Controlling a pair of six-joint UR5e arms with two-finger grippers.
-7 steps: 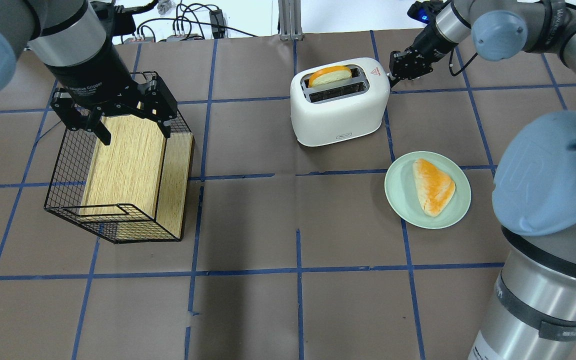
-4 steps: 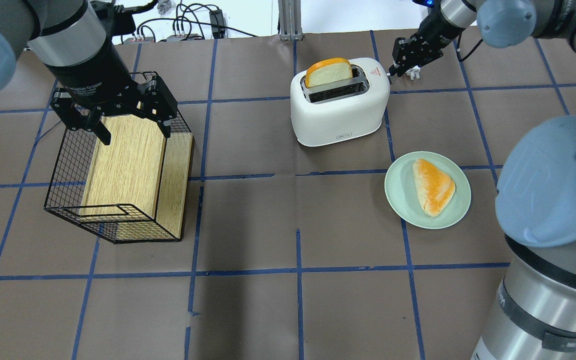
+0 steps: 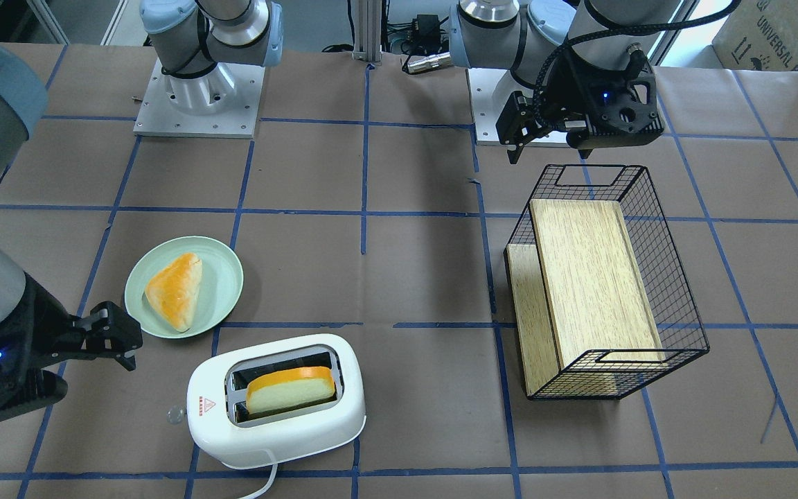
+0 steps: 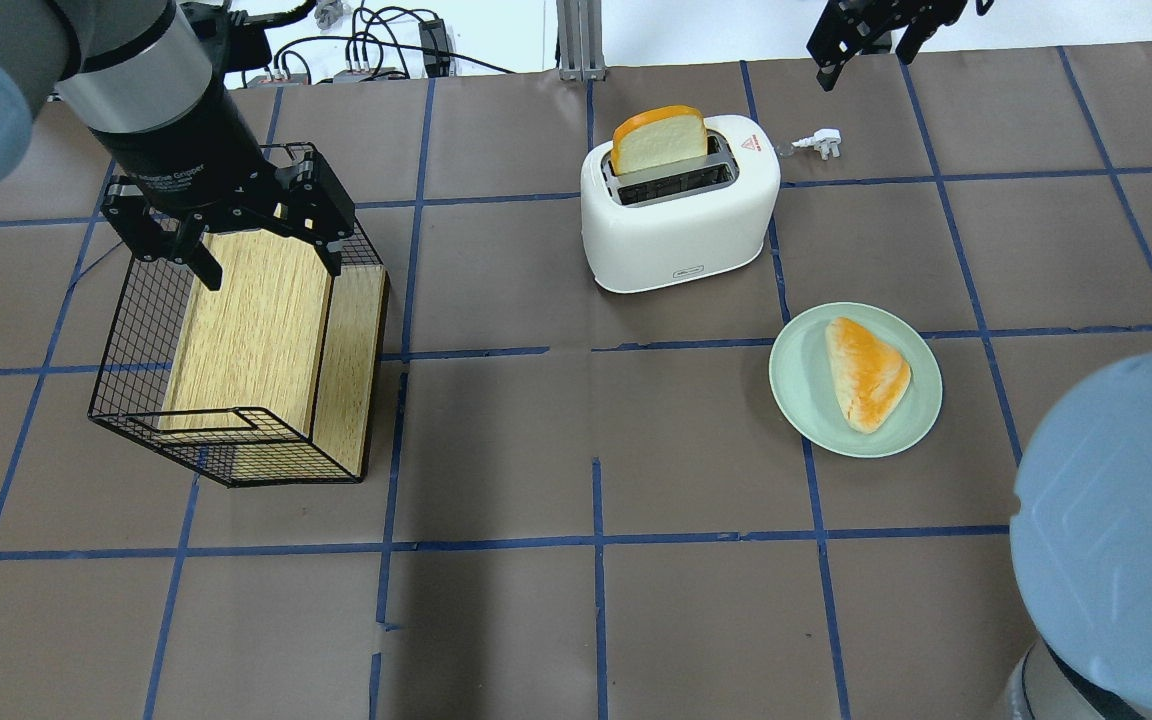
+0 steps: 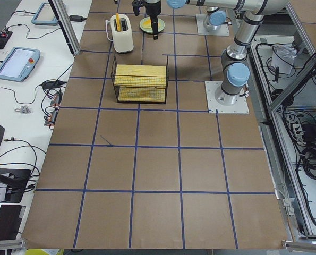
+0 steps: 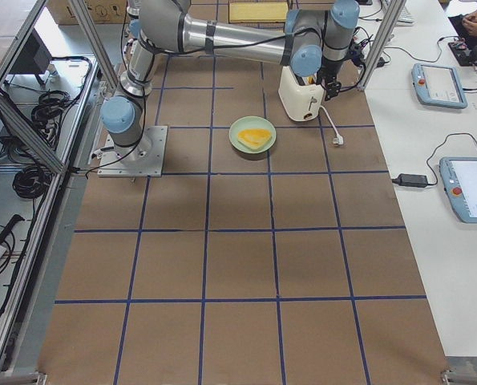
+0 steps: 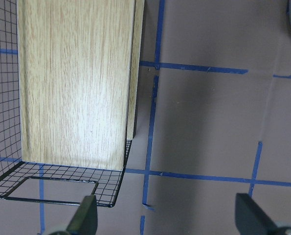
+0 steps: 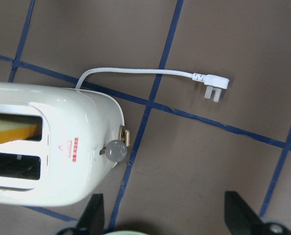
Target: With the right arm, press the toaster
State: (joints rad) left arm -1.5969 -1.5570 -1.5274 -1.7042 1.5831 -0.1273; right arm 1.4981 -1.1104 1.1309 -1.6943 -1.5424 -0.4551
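The white toaster [image 4: 679,215] stands at the far middle of the table, also in the front view [image 3: 281,436]. A bread slice [image 4: 659,140] stands up out of its far slot. Its clear lever knob [image 8: 116,150] is on the end wall, also seen in the front view [image 3: 175,414]. My right gripper [image 4: 861,55] is open and empty, raised beyond the toaster's lever end and apart from it; the front view [image 3: 118,339] and its wrist view [image 8: 165,215] show this too. My left gripper [image 4: 271,265] is open over the wire basket [image 4: 236,455].
The toaster's white cord ends in a plug [image 4: 821,142] lying on the table past the lever end. A pale green plate [image 4: 796,405] with a bread piece [image 4: 866,372] sits in front of the toaster. The basket holds a wooden board [image 3: 593,277].
My right gripper has lifted off the toaster's lever end and pulled back toward the far edge. The bread slice has risen out of the slot. The left arm has not moved.
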